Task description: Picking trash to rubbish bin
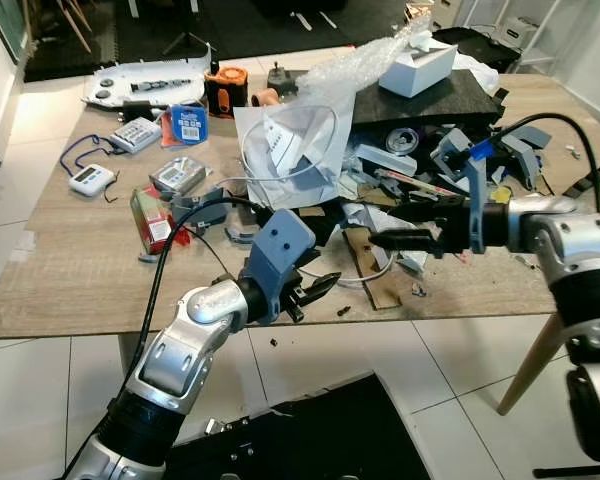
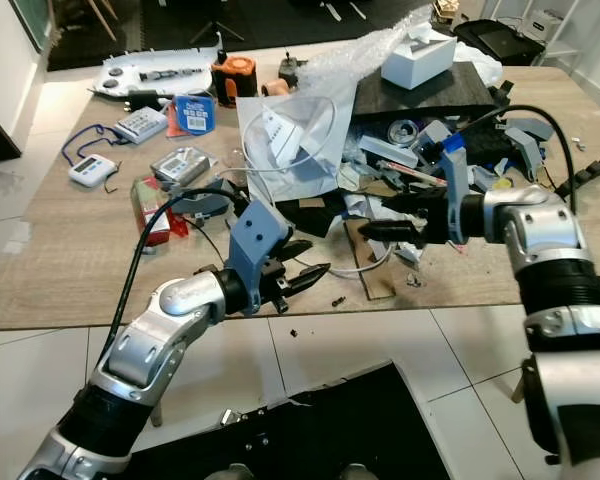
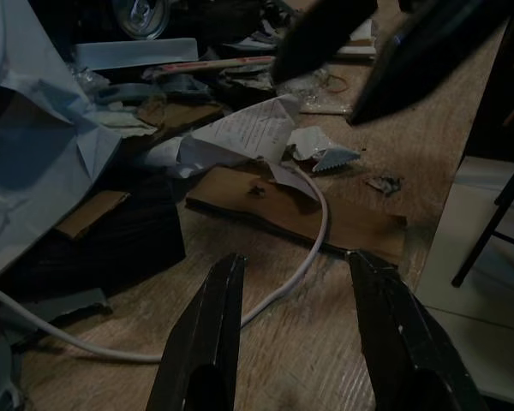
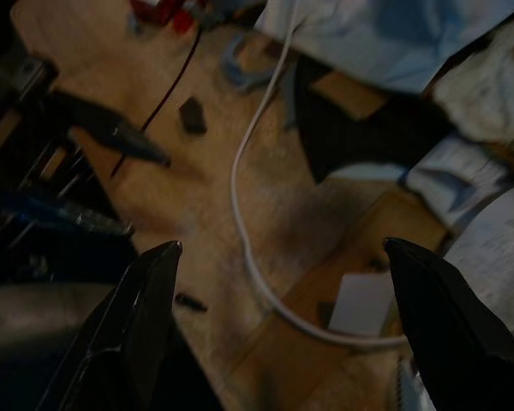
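Observation:
A heap of trash covers the wooden table: crumpled paper, a brown cardboard strip and a white cable lie near the front edge. My left gripper hovers open at that edge, its fingers pointing at the cable and cardboard. My right gripper is open just above the cardboard, facing the left one, and the cable lies on the table below its wide-spread fingers. A flat black panel lies on the floor below the table's front edge.
A clear plastic bag, a white box on a black board, a red packet, timers and an orange tool crowd the table. A wooden table leg stands on the right, over a white tiled floor.

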Tool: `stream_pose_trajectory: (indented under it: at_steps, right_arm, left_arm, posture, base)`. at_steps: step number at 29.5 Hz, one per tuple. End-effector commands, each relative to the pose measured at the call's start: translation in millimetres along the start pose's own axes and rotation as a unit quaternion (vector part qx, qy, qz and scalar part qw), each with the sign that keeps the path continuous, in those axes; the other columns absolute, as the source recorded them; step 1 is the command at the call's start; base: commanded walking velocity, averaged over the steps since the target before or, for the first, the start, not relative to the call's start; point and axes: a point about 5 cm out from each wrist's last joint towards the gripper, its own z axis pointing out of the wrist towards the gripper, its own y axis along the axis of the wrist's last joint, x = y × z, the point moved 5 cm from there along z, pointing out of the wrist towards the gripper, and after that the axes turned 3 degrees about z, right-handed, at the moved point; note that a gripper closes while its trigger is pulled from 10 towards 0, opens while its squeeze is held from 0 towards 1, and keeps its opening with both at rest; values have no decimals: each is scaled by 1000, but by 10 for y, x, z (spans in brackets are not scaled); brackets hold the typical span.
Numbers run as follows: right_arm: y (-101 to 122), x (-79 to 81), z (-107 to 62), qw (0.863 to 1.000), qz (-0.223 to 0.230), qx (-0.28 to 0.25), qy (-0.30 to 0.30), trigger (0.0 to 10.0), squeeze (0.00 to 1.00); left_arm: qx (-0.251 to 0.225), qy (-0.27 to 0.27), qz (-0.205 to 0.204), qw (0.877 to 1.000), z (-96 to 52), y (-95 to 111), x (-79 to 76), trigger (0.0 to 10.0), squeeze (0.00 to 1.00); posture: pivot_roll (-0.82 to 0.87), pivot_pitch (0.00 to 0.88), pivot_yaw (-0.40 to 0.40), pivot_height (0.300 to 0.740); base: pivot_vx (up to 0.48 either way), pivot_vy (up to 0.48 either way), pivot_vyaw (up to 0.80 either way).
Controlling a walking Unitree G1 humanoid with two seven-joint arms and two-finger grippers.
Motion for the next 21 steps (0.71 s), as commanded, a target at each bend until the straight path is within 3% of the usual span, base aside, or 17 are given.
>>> stream_pose_trajectory:
  at_steps: [1, 5, 10, 16, 21]
  right_arm:
    - [-120, 35, 28, 999, -3, 40, 5, 10000, 0]
    - [-180, 76, 79, 998, -3, 65, 11, 10000, 0]
    - [-426, 34, 197, 993, 7, 116, -27, 10000, 0]
    - [-523, -69, 363, 989, 20, 120, -84, 10000, 0]
    - [-439, -20, 431, 991, 27, 104, -78, 10000, 0]
  left_arm:
    - [2, -10, 6, 1000, -3, -22, -47, 10000, 0]
    - [4, -17, 8, 1000, 0, -23, -65, 10000, 0]
    - [2, -14, 11, 1000, 31, -3, -53, 10000, 0]
    - [5, -16, 16, 1000, 54, -9, -72, 10000, 0]
    - [4, -18, 17, 1000, 57, 4, -82, 10000, 0]
  posture:
    - [42, 185, -23, 740]
    - [46, 181, -20, 740]
    - [45, 182, -22, 740]
    - [47, 186, -23, 740]
    - [47, 186, -23, 740]
  base:
    - [0, 0, 0]
    - [0, 0, 0]
    - [0, 0, 0]
    - [0, 0, 0]
    - [0, 0, 0]
